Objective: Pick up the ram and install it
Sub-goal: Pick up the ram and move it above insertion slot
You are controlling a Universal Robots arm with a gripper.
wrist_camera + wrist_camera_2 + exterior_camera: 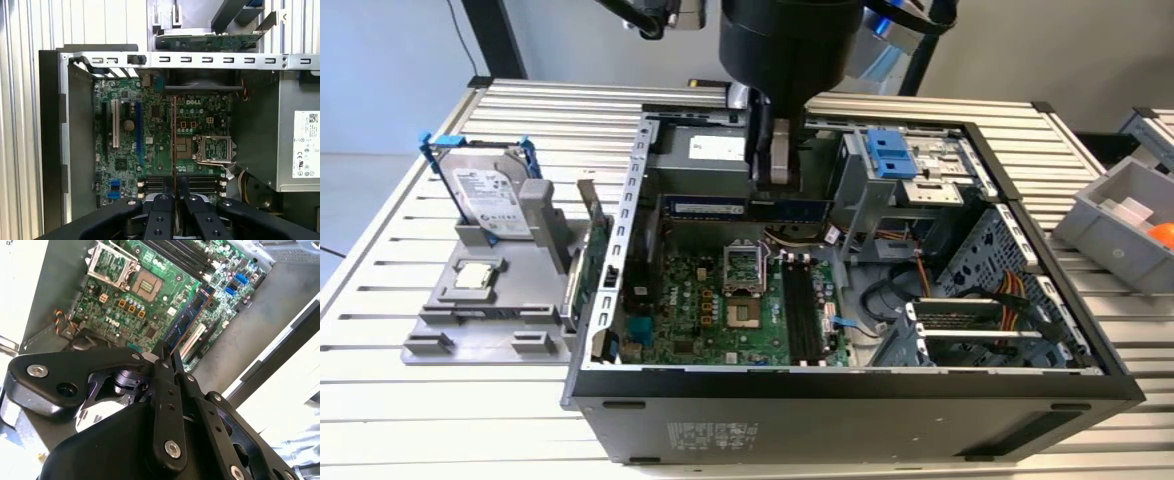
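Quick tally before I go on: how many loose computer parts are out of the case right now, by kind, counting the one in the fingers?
Ram stick: 1, held in the fingers over the open case
Hard drive: 1, upright on the grey stand
Processor: 1, on the stand
Green card: 1, upright beside the case
Total: 4

exterior view looks down into case [854,420]; both wrist views share motherboard [160,150] [165,305].

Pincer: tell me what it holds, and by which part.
The pincer holds the ram, clamped on its upper long edge near mid-length.
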